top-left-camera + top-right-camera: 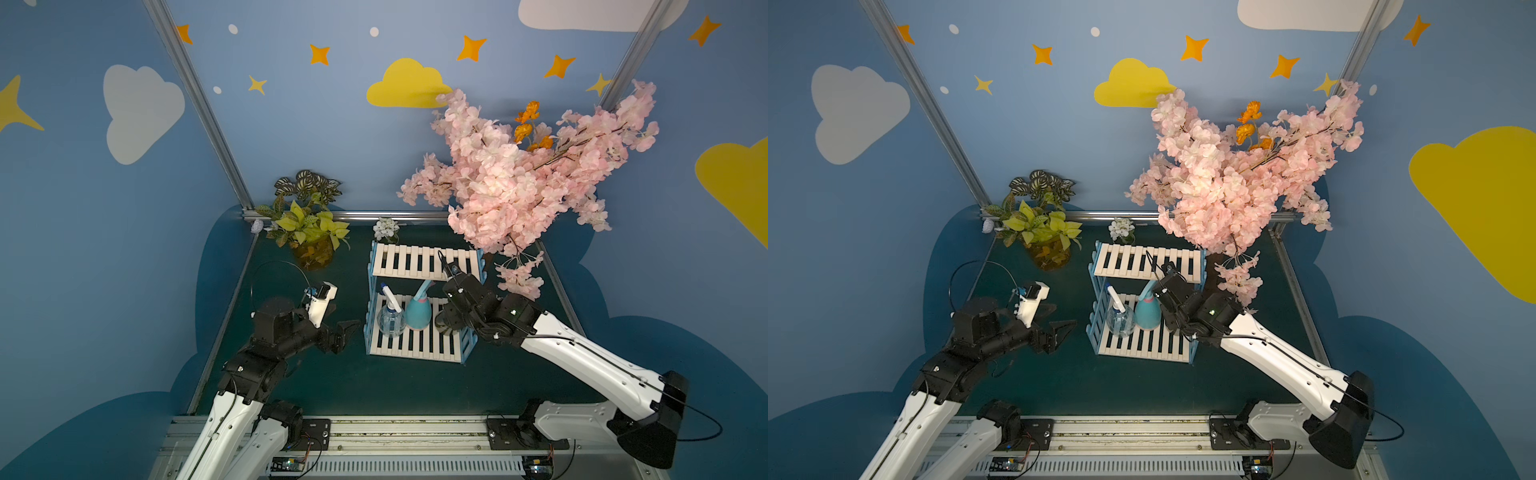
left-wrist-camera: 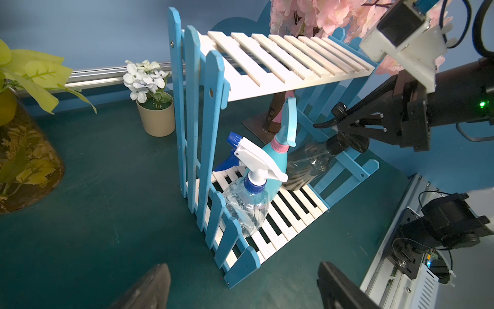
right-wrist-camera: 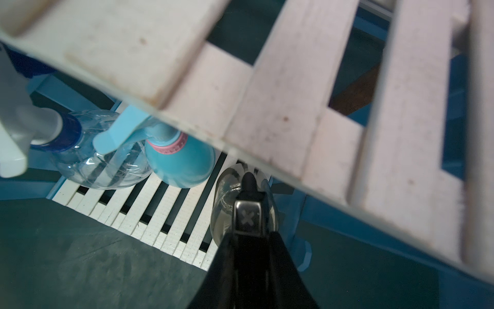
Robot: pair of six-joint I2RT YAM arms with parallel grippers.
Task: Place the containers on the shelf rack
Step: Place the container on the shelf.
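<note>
Top view, clock directions taken with the shelf rack [image 1: 1146, 262] at the dial's centre. The clear bottle [image 1: 390, 319] and teal bottle [image 1: 418, 312] stand upright side by side on the lower shelf [image 2: 294, 203], toward its 9 o'clock end. The dark bottle [image 2: 307, 163] occupies the 3 o'clock end, just beside the teal one. Its base is at the slats, though contact cannot be confirmed. Its long axis is tilted, with the black nozzle leaning out toward about 4 o'clock, where the right arm enters. The right gripper [image 2: 336, 129] is clamped narrow on that nozzle and neck, so the bottle's body hangs below and ahead of the fingers, under the upper shelf [image 2: 280, 58]. The left gripper [image 1: 340, 324] hovers at 9 o'clock, well apart from the rack, its jaws spread wide and holding nothing. The right arm is plainly the nearer. The next move probably calls for swinging the neck back toward vertical before letting go, without nudging the teal bottle.
</note>
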